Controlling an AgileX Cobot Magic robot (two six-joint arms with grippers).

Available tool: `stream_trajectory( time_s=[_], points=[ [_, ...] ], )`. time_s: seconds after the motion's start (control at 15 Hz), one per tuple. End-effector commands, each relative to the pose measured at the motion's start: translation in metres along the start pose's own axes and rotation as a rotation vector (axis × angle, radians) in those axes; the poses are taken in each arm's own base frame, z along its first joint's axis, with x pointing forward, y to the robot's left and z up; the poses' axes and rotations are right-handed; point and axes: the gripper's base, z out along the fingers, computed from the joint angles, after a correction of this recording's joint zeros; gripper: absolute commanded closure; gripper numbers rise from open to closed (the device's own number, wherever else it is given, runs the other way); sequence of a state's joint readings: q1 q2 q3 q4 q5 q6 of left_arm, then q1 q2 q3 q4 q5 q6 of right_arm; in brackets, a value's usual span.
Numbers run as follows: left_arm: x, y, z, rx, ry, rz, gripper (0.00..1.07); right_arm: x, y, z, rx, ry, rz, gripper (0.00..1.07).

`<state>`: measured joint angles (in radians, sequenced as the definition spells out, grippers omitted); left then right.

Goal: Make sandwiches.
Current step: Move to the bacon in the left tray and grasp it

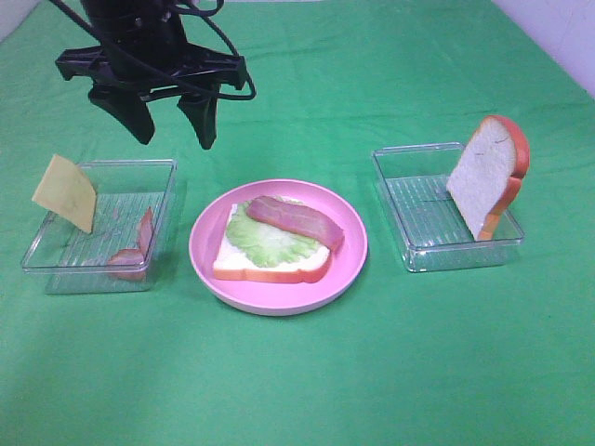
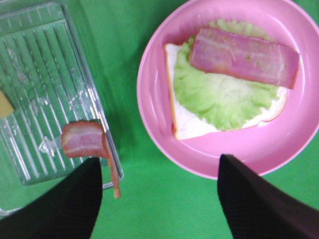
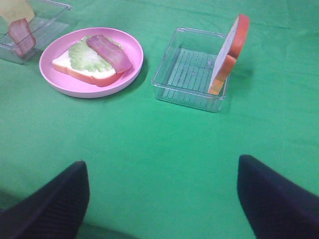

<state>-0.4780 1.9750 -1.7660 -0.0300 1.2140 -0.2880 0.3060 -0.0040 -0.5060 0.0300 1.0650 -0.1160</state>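
On the pink plate [image 1: 349,255] lies the sandwich [image 1: 270,265]: a bread slice, pale green lettuce [image 1: 265,240] and one bacon strip [image 1: 296,221] on top. A second bread slice [image 1: 485,177] leans upright in the right clear tray [image 1: 409,242]. The left clear tray [image 1: 56,269] holds a yellow cheese slice [image 1: 65,192] and another bacon strip [image 1: 138,246] over its wall. My left gripper [image 1: 174,121] hangs open and empty above the cloth, behind the left tray and plate. My right gripper [image 3: 159,199] is open over bare cloth, out of the exterior high view.
A green cloth [image 1: 372,372] covers the whole table. A pale wall corner [image 1: 558,28] shows at the back right.
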Motion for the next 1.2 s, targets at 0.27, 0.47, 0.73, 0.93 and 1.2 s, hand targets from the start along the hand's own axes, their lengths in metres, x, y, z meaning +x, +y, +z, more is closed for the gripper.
stream_trajectory(
  time_s=[0.27,0.47,0.73,0.93,1.2],
  points=[
    [0.04,0.018,0.009,-0.119,0.141,-0.092,0.43,0.002,0.0,-0.002,0.002,-0.027,-0.007,0.32],
    [0.056,0.026,0.036,-0.158,0.167,-0.137,0.43,0.002,0.0,-0.002,0.002,-0.027,-0.007,0.32],
    [0.06,0.026,0.051,-0.127,0.13,-0.157,0.43,0.002,0.0,-0.002,0.002,-0.027,-0.007,0.32],
    [0.055,0.025,0.062,-0.119,0.092,-0.174,0.43,0.002,0.0,-0.002,0.002,-0.027,-0.007,0.32],
    [0.053,0.025,0.081,-0.117,0.098,-0.172,0.43,0.002,0.0,-0.002,0.002,-0.027,-0.007,0.32]
  ],
)
